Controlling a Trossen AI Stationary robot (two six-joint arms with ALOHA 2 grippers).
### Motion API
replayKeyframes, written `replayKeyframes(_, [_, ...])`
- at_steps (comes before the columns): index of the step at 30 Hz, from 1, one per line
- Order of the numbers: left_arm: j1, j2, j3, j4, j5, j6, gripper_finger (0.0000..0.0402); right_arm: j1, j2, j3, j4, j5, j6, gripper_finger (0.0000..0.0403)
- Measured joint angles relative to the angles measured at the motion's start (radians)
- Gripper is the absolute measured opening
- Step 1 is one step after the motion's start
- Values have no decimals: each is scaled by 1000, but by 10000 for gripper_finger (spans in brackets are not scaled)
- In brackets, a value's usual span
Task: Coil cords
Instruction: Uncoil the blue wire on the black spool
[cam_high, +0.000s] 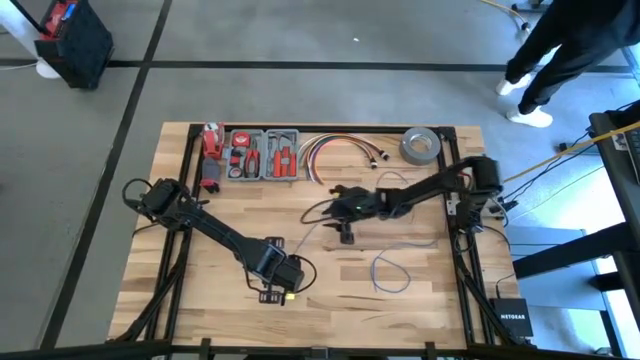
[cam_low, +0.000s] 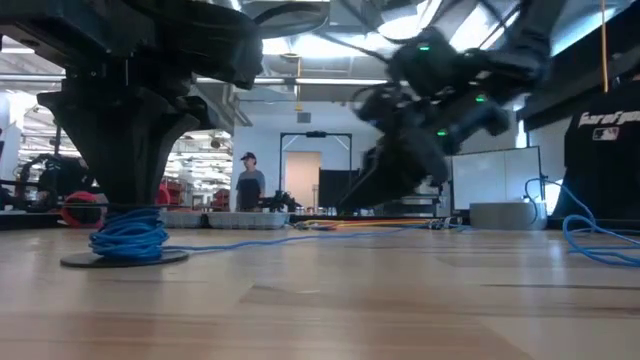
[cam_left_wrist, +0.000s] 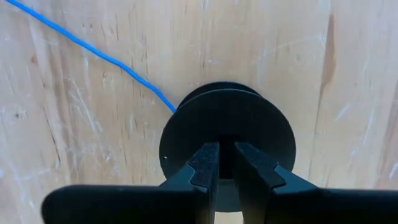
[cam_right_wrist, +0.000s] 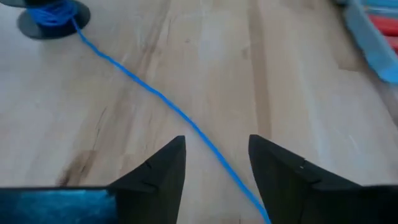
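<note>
**Blue wire runs from a pinned spool to an open right gripper**

Blue, very thin wire (cam_right_wrist: 155, 93) lies across the pale wooden table (cam_high: 200, 290). One end is wound in a loose bundle around a small black round spool (cam_low: 125, 240) near the table's front edge. The left gripper (cam_left_wrist: 225, 163) stands over that spool, its two dark fingers close together and pinching the spool's central hub, with the black disc (cam_left_wrist: 227, 134) beneath them.

From the spool the wire stretches in a long, nearly straight diagonal toward the right gripper (cam_right_wrist: 214, 165), which sits near the table's middle. That gripper's fingers are spread apart, and the wire passes through the gap between them, close to one finger; it is not being squeezed. The wire's long axis points from the right gripper straight back to the spool, so the right arm is the nearer one to the free length.

Beyond the right gripper, more slack wire loops (cam_high: 390, 270) toward the table's right side. Its free end cannot be made out. In the table-height view the right arm is blurred.
</note>
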Motion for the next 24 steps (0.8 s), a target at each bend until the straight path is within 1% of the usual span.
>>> replayKeyframes(4, [0,0,0,1,0,14,40,0,74,131,-131,-31,-65,168])
replayKeyframes(7, [0,0,0,12,0,15,40,0,126,200,-218,-63,-102,160])
replayKeyframes(13, [0,0,1,13,0,15,40,0,198,273,-244,-118,-131,138])
replayKeyframes(16, [0,0,1,16,0,15,40,-8,220,296,-263,-119,-138,105])
replayKeyframes(21, [0,0,1,16,-1,15,40,-7,221,302,-303,-91,-171,16])
replayKeyframes(22, [0,0,1,16,-1,15,40,-6,218,302,-311,-81,-182,9])
replayKeyframes(24, [0,0,1,16,-2,18,40,4,218,302,-317,-37,-200,12])
